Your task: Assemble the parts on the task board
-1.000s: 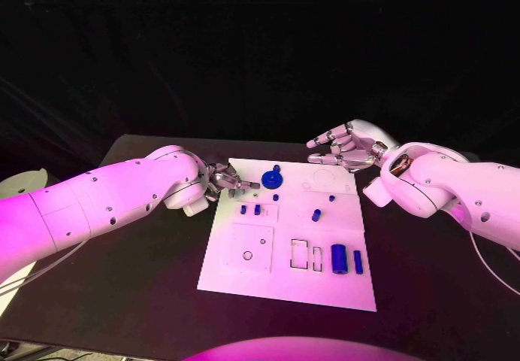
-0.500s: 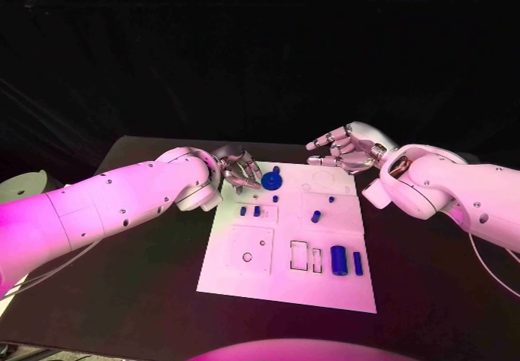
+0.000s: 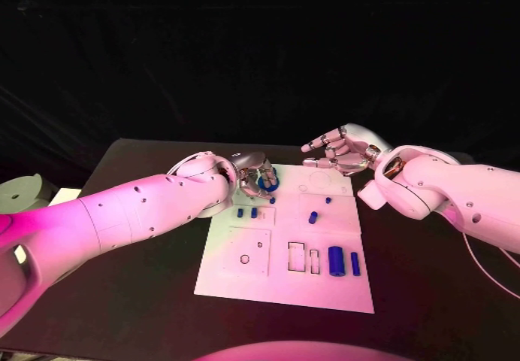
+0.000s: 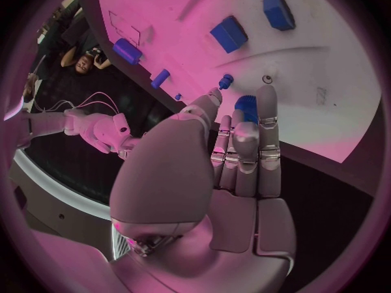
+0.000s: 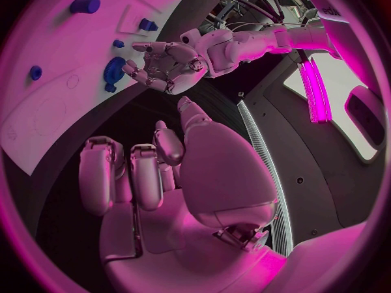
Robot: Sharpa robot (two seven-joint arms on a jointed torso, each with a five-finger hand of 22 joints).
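Black table (image 3: 141,162), white board (image 3: 252,278): left hand (image 3: 255,177) over blue gear (image 3: 270,183), grasp unclear; right hand (image 3: 338,151) empty, fingers apart. No legible writing.

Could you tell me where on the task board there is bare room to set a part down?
The near strip of the task board, below the square outline and the large blue cylinder, lies bare. The far right corner, beside the right hand, holds only faint circles. It is crowded at the far left, where the left hand hangs over the blue gear.
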